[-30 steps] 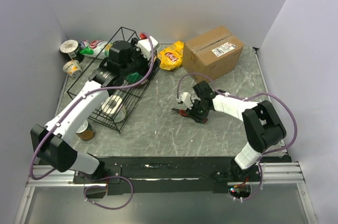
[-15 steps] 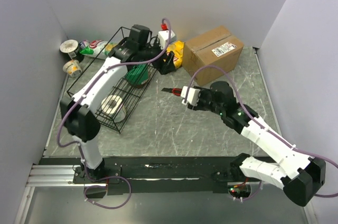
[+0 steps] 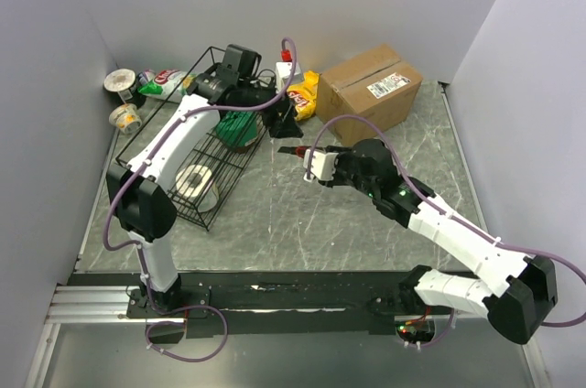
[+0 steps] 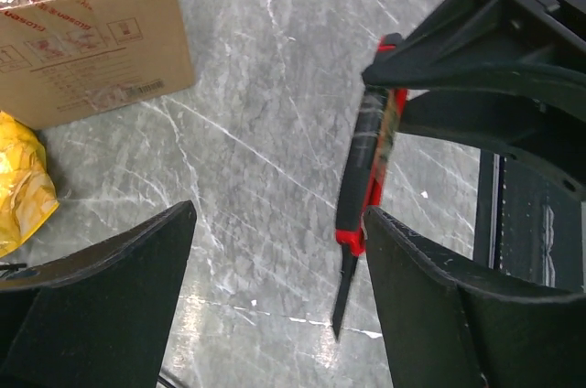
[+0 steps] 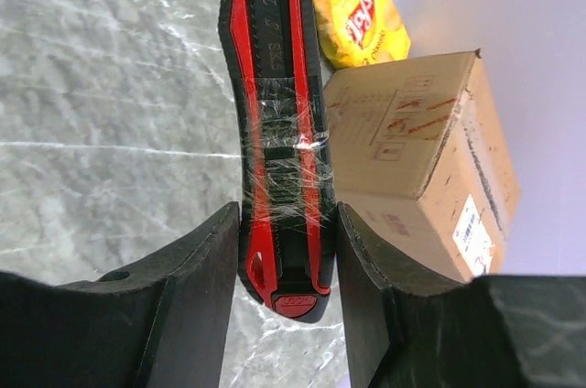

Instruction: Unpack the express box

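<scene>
The express box [image 3: 371,86], a brown carton with a white label and a taped top, stands shut at the back right; it also shows in the left wrist view [image 4: 82,31] and the right wrist view [image 5: 412,159]. My right gripper [image 3: 309,156] is shut on a red and black utility knife [image 3: 291,150], held above the table in front of the box. In the right wrist view the knife [image 5: 275,132] sits between the pads [image 5: 192,296]. My left gripper [image 3: 284,116] is open just behind the knife. In its view the knife [image 4: 366,177], blade out, is beside the right finger [image 4: 439,315].
A yellow chip bag [image 3: 302,95] lies left of the box. A black wire basket [image 3: 197,145] holds a green item [image 3: 238,127] and a white roll [image 3: 195,182]. Cups [image 3: 119,83] and a green snack bag [image 3: 165,82] sit at the back left corner.
My left arm has swung from over the basket to the right, near the knife. My right arm has lifted the knife off the table and carried it back and left toward the left gripper.
</scene>
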Robot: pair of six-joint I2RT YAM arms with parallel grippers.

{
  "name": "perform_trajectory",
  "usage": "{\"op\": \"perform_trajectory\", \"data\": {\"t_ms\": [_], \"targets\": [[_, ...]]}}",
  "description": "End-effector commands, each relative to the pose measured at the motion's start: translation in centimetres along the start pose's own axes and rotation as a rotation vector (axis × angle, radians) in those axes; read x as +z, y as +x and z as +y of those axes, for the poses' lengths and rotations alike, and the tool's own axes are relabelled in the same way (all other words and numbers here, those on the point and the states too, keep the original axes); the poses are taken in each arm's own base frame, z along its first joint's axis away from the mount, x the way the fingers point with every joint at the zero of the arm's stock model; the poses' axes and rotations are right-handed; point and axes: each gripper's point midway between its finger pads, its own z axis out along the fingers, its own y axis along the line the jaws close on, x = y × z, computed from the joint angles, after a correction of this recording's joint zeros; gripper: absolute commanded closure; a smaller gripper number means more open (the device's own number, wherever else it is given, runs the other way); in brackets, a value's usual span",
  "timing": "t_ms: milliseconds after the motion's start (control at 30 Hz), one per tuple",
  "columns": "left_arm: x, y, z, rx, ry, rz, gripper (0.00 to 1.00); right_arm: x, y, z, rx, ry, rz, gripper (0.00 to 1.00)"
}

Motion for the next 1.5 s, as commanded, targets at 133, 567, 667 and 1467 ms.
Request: {"op": "perform_trajectory", "data": {"t_ms": [133,567,667,1467], "targets": [[-1.0,-1.6,-1.4,0.057,0.091,-0.058,0.25,0.0,-4.6,-6.3,-0.013,0.178,-0.114,1.00],[-0.7,-1.5,-1.4,0.076,0.128,-0.060,0.44,0.1,-7.0,-8.4,-0.028,0.284,-0.171,1.00],[-0.6,-1.5,-1.4,0.090,0.134,-0.061,0.52,0.0,-7.3,-9.1,-0.030,0.319,-0.183,1.00],[-5.3,-4.3,-1.5,0.235,0.057,-0.281,0.99,-6.5,-9.4,-11.5,0.718,-0.290,-0.322,0.01]]}}
